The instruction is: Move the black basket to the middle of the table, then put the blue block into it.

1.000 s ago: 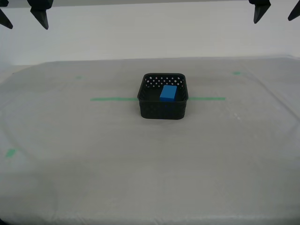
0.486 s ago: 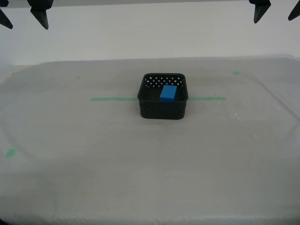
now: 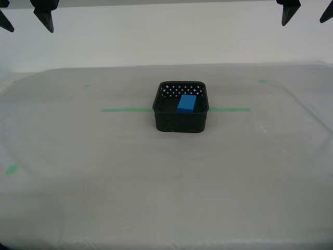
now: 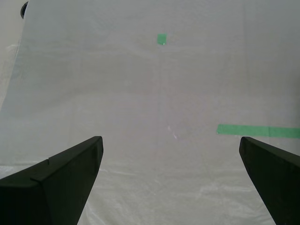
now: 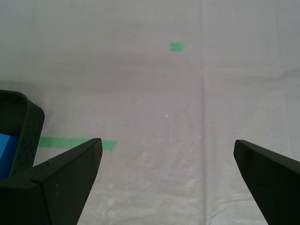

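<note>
Exterior view: the blue block (image 3: 187, 103) is seen inside the black basket (image 3: 180, 119), well apart from the spread, empty fingers of both grippers, so both steps are judged done and no further move is called for.

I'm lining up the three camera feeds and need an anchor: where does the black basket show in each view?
Exterior view: the black basket sits mid-table on the green tape line, with the blue block inside.
First wrist view: only a corner of the basket shows at the edge, beside my first gripper.
Second wrist view: not in it.
Shared landmark: the green tape line.
</note>
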Motion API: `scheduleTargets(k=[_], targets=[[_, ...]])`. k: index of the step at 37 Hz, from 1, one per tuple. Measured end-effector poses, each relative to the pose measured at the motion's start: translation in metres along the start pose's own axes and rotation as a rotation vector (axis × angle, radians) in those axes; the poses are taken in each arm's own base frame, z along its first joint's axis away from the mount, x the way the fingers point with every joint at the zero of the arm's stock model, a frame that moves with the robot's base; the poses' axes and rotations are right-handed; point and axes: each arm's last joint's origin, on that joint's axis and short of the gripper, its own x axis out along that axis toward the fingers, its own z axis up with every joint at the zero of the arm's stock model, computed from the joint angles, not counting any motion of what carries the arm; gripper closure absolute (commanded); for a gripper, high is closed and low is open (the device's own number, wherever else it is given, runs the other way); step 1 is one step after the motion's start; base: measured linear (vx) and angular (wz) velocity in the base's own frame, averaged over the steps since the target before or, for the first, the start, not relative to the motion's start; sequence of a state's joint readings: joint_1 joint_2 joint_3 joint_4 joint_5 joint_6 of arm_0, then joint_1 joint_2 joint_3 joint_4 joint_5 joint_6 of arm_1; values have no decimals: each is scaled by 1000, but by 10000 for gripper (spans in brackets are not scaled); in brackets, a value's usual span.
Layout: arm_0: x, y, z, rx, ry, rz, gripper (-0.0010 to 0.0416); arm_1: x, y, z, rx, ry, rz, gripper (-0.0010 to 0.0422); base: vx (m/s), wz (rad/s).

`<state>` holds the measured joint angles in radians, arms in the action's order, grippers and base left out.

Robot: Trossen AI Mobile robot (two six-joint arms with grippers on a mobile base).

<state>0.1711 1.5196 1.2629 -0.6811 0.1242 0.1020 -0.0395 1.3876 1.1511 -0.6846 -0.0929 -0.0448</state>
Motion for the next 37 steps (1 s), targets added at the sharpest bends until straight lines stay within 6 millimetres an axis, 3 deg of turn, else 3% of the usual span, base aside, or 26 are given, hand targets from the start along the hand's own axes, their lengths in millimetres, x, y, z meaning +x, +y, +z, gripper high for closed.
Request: scheduleTargets(k=[37], targets=[[0, 0, 0, 0, 0, 0, 12, 0, 0, 0, 0, 0, 0, 12, 0, 0]])
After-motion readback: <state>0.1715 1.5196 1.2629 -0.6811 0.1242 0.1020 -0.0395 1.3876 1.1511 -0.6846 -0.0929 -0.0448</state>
